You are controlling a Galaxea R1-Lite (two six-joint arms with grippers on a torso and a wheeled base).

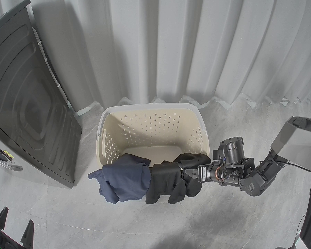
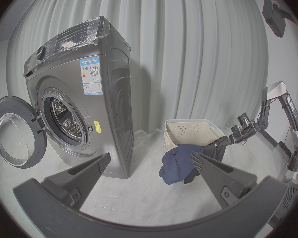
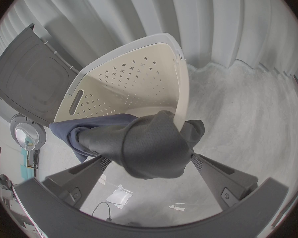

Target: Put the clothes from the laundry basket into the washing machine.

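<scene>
A cream laundry basket [image 1: 152,106] stands on the floor before the curtain. Over its near rim hang a navy garment [image 1: 126,178] and a black garment [image 1: 167,180]. My right gripper [image 1: 188,173] is at the black garment's right end. In the right wrist view its fingers [image 3: 104,162] stand wide apart, and the black garment [image 3: 149,146] bunches between and over them. The grey washing machine [image 2: 82,93] stands to the left with its round door [image 2: 16,133] swung open. My left gripper [image 2: 149,159] is open and holds nothing, low at the left, away from the basket [image 2: 188,121].
A white curtain [image 1: 183,35] closes off the back. The pale floor [image 1: 197,218] in front of the basket is bare. A cable and a small flat white piece [image 3: 117,195] lie on the floor below the right gripper.
</scene>
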